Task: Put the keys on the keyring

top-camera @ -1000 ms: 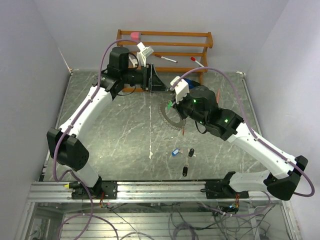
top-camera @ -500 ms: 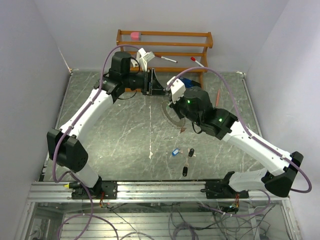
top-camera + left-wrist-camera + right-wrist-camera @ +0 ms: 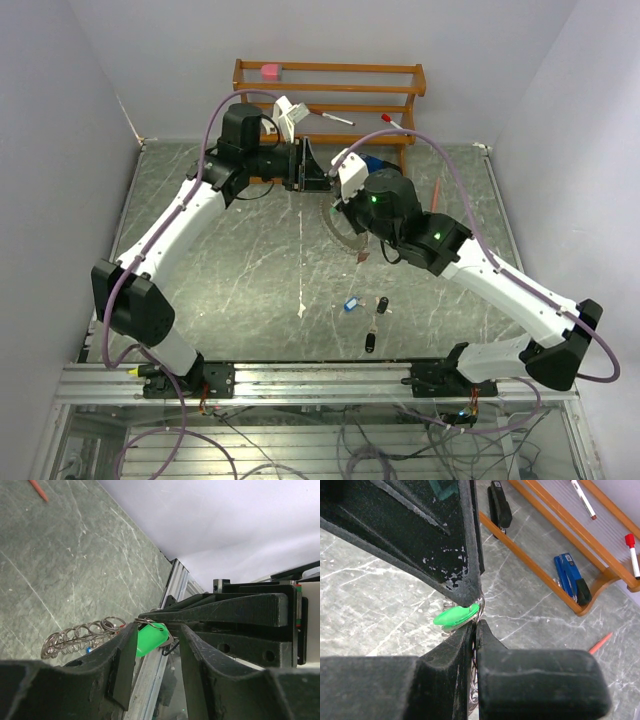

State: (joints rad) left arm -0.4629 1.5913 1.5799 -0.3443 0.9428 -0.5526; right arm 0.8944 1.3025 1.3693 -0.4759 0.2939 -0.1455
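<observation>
My right gripper [image 3: 338, 198] [image 3: 476, 625] is shut on the rim of the silvery toothed keyring [image 3: 340, 236] [image 3: 75, 639]. It holds the ring tilted up off the table. The green key [image 3: 456, 616] [image 3: 150, 637] sits at the ring's top edge, right at my right fingertips. My left gripper [image 3: 326, 178] [image 3: 157, 630] is open. Its jaws stand on either side of the green key, and one finger [image 3: 445, 540] touches it from above. The blue key [image 3: 350, 303] and two black keys [image 3: 383, 305] [image 3: 369, 342] lie loose on the table in front. The ring's red tag [image 3: 363, 257] hangs low.
A wooden rack [image 3: 330, 70] stands at the back wall with red-capped markers [image 3: 631, 550], a pink block [image 3: 270, 71], a black stapler [image 3: 500, 505] and a blue stapler [image 3: 572, 577]. A red pencil [image 3: 437, 190] lies on the table at the right.
My right gripper has barely moved with the keyring and green key, while my left gripper has come down a little and begun to close on the green key. The left arm shifted slightly right. The loose keys have not moved.
</observation>
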